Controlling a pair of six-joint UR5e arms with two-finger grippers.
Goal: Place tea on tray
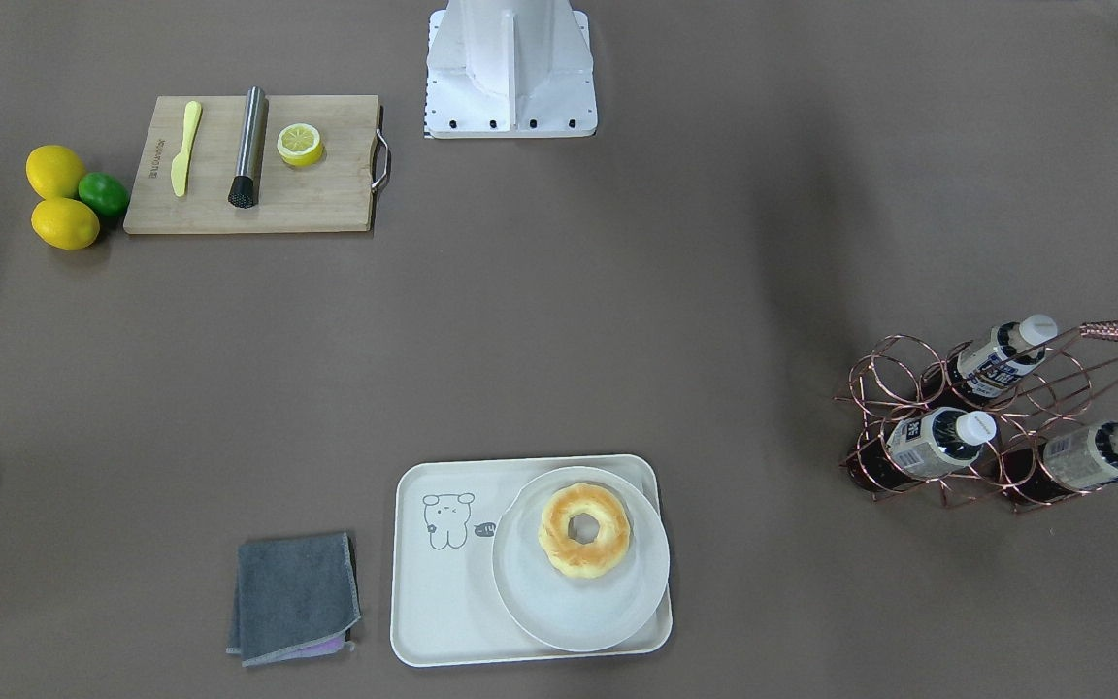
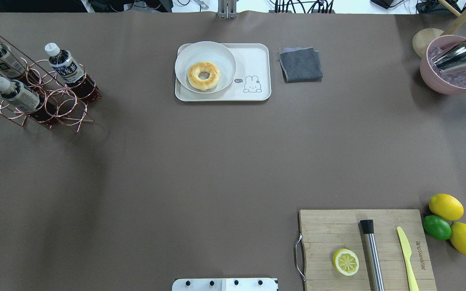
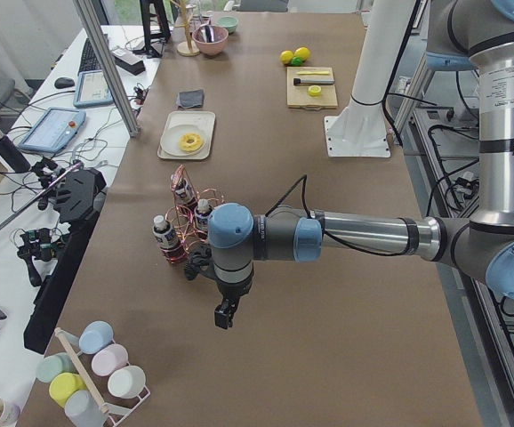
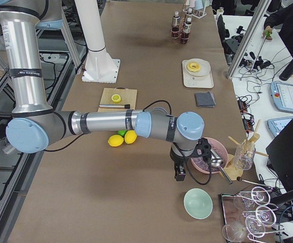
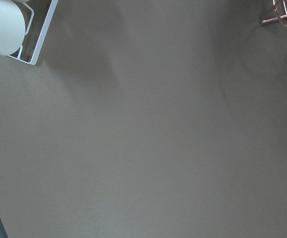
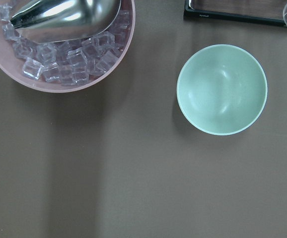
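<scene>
Three tea bottles with white caps stand tilted in a copper wire rack at the table's left end; they also show in the front view. The cream tray with the line drawing lies at the far middle edge and also shows in the front view. My left gripper hangs over the table beside the rack, apart from the bottles; I cannot tell if it is open. My right gripper hangs near the pink bowl at the other end; I cannot tell its state either.
A white plate with a doughnut fills the tray's left half. A grey cloth lies beside the tray. A cutting board, lemons, a pink ice bowl and a green bowl stand on the right.
</scene>
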